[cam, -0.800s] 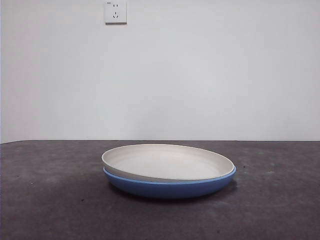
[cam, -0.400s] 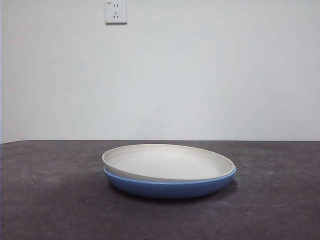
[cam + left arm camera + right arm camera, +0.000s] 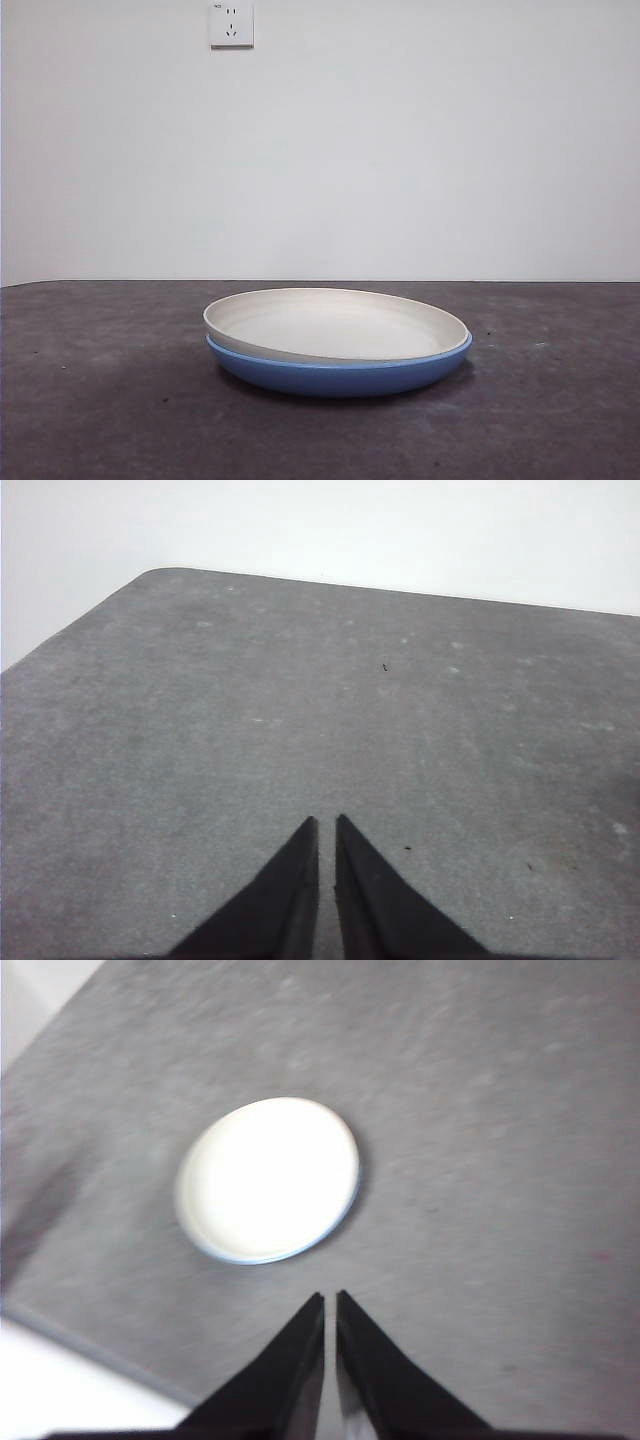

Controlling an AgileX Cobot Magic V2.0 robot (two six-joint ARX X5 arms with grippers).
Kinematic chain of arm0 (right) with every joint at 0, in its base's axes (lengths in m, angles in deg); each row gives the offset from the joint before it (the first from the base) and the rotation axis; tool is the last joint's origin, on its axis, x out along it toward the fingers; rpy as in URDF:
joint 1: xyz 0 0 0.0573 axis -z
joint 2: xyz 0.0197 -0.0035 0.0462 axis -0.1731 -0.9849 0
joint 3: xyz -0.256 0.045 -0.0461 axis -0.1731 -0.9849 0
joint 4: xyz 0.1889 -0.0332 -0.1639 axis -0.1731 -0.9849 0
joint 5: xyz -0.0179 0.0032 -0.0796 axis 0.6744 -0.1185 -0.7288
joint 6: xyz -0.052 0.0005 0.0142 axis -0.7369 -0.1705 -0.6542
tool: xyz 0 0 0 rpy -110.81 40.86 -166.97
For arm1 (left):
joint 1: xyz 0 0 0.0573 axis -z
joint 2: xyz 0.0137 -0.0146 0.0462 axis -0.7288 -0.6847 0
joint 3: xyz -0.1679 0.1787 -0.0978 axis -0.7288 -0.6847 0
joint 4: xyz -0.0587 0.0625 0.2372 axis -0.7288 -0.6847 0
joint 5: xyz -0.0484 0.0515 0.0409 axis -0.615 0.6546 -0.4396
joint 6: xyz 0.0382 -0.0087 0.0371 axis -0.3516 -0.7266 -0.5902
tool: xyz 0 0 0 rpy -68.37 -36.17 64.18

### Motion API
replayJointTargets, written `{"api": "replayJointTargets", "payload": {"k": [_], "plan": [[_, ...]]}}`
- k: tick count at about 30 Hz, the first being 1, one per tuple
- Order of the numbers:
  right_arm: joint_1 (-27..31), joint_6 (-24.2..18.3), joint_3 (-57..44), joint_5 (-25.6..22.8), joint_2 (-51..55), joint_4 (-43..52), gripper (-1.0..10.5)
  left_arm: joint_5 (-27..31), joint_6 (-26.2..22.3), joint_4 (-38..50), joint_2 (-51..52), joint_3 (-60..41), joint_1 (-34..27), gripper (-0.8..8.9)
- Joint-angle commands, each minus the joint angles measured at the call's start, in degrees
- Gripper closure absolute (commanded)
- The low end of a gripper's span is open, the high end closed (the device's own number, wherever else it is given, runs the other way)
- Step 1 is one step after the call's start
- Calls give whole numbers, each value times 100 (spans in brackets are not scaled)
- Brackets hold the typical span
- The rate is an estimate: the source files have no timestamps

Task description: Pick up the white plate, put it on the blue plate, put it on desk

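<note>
1. The white plate (image 3: 335, 326) sits nested in the blue plate (image 3: 340, 372) near the middle of the desk (image 3: 100, 400), its rim slightly tilted, higher on one side, so the stacking step looks done
2. The right gripper (image 3: 330, 1300) hangs high above the desk, jaws pressed together with only a sliver between them; in its wrist view the white plate (image 3: 268, 1178) shows well below with a thin blue edge of the blue plate (image 3: 240, 1258) peeping out
3. The left gripper (image 3: 326, 825) is also closed to a hairline gap, over bare desk (image 3: 300, 680), with no plate in its view
4. Risk: if the white plate must be lifted out again, closed jaws would have to open first; coming down shut would knock the rim and shove both plates
5. Risk: a shallow rim offers little to pinch, so a grip could slip, or catch both rims and drag the blue plate along
6. Risk: the tilted seating suggests the white plate may rock or slide when touched
7. Risk: the right wrist view is blurred and overexposed, so rim aiming looks uncertain
8. Count: one white plate, one blue plate, one desk, two grippers, one wall socket (image 3: 231, 24)
</note>
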Motion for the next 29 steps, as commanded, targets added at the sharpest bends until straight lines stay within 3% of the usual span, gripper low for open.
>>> {"api": "replayJointTargets", "payload": {"k": [1,5,9,13,20,29], "plan": [[457,-675,-479,-372,407,787,929,4,-7,-33,11,-118,-11,786],[1147,-809,-2465,-1084,1346,3257,929,4,-7,-33,11,-118,-11,786],[1582,-758,-4577,-1143,2166,5672,929,4,-7,-33,11,-118,-11,786],[1840,-765,-6201,-1370,2638,7075,929,4,-4,-33,11,-118,-11,786],[2090,-717,-7541,-1725,3023,7298,929,4,-7,-33,11,-118,-11,786],[2098,-748,-7600,-1709,3401,6642,929,4,-4,-33,11,-118,-11,786]]}}
